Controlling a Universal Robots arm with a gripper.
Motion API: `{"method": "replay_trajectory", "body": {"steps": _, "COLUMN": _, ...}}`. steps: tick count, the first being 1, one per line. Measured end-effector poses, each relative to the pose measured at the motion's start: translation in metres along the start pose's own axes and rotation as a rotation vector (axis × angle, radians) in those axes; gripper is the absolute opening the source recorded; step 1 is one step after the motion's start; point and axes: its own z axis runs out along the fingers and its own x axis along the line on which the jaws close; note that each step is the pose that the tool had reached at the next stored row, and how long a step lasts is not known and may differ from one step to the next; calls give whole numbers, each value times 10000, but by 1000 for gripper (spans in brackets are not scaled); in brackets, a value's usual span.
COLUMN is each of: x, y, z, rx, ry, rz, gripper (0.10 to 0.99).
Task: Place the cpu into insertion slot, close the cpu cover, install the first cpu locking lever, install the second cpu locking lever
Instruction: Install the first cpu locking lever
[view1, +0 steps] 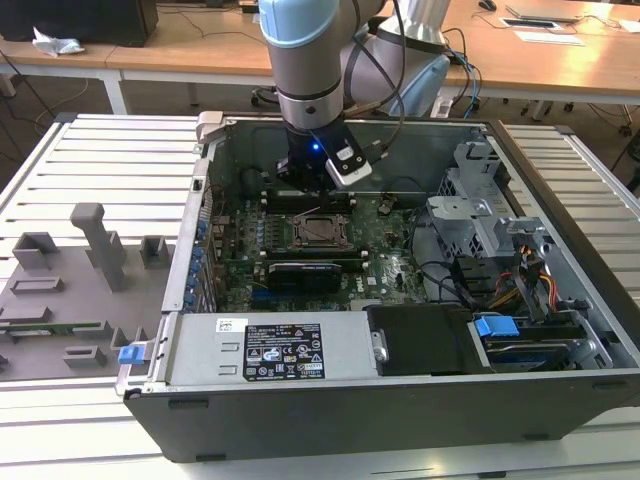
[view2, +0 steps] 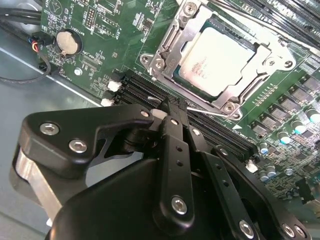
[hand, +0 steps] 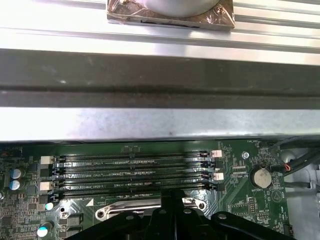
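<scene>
Item: open PC case (view1: 330, 410) lying on a slatted metal table (view1: 110, 160).

- Arm: reaches down into the case from the far side, over the green board (view2: 90, 20).
- Gripper (view2: 172, 107): black fingers pressed together, no gap between the tips. In the second wrist view the tips sit low over the board, on the black memory slots (hand: 132, 172), just beside the slot.
- Cpu (view2: 216, 61): seated flat in the slot (view2: 228, 106), silver face up, near the middle of the board in the exterior view.
- Cover (view2: 170, 41): down over the cpu, its frame lying along the chip's edges, the face showing through the window.
- Lever (view2: 210, 112): thin silver rod running from the gripper tips toward the slot's nearest corner screw. The tips seem to meet its end, but the fingers hide the contact, so a grip on it cannot be confirmed.
- Coin cell (view2: 67, 42): on the board, well apart from the slot.
- Grey fixture tray (view1: 60, 300): on the table at the exterior view's left, outside the case.
- Power supply (view1: 270, 350): labelled box along the case's near wall.
</scene>
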Motion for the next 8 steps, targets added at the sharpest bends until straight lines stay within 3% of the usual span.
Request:
{"method": "replay_trajectory", "body": {"steps": 2, "x": 0, "y": 0, "z": 1, "rx": 4, "ry": 0, "rz": 0, "gripper": 106}}
{"method": "replay_trajectory", "body": {"steps": 4, "x": 6, "y": 7, "z": 13, "rx": 76, "ry": -55, "rz": -21, "gripper": 106}}
{"method": "replay_trajectory", "body": {"steps": 8, "x": 30, "y": 12, "z": 24, "rx": 446, "ry": -143, "rz": -104, "gripper": 106}}
